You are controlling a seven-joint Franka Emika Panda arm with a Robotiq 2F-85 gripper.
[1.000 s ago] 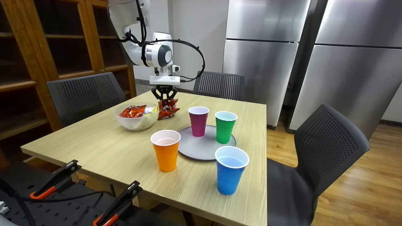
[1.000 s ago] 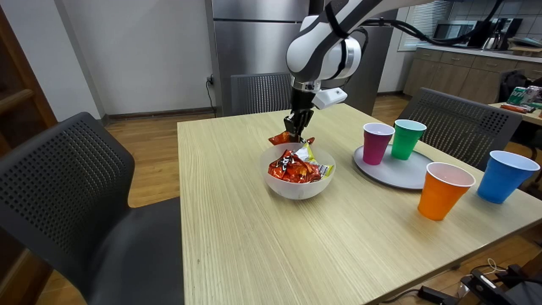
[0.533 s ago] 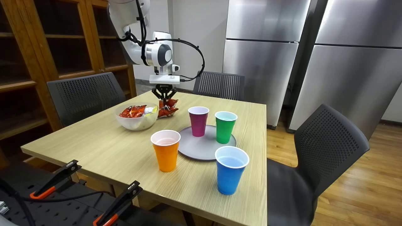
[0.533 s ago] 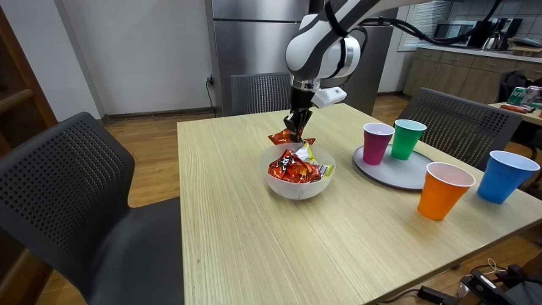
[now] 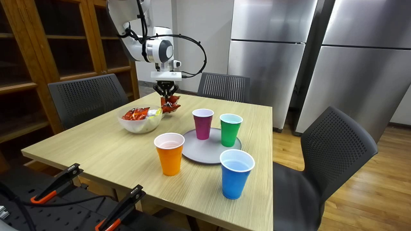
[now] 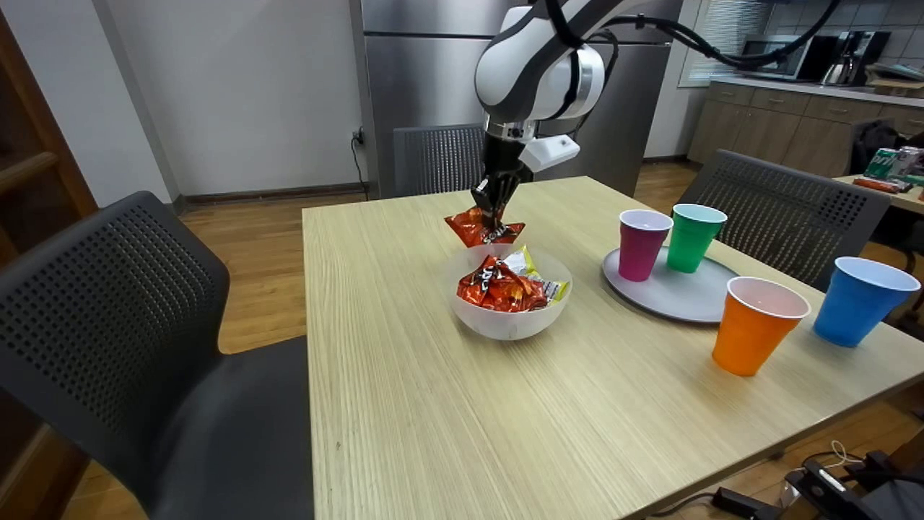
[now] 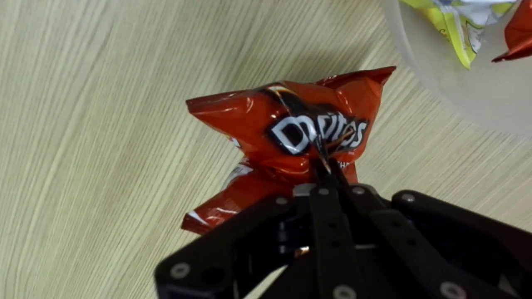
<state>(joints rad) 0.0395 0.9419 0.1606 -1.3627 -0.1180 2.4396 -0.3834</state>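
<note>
My gripper [image 7: 326,168] is shut on a red Doritos bag [image 7: 257,118], pinching its middle so that both ends fold outward. In both exterior views the gripper [image 5: 166,96] points down with the red bag [image 5: 172,107] in it, a little above the table and just behind the bowl. The bowl's far rim partly covers the bag [image 6: 468,230] in an exterior view. The white bowl [image 6: 505,325] holds red bags [image 6: 498,285] and a yellow-and-white bag [image 6: 554,290]. The bowl also shows at the wrist view's upper right [image 7: 478,97]. The fingertips are partly hidden by the bag's folds.
A grey plate [image 5: 205,154] carries a purple cup [image 5: 203,126] and a green cup [image 5: 229,133]. An orange cup [image 5: 170,158] and a blue cup [image 5: 234,179] stand on the table [image 5: 112,150]. Dark chairs [image 5: 337,154] surround the table. Two clamps [image 5: 122,207] sit at its near edge.
The gripper has closed in on the red bag and risen with it, shifting slightly left in both exterior views. The bag has lifted from the table. Bowl, plate and cups have not moved.
</note>
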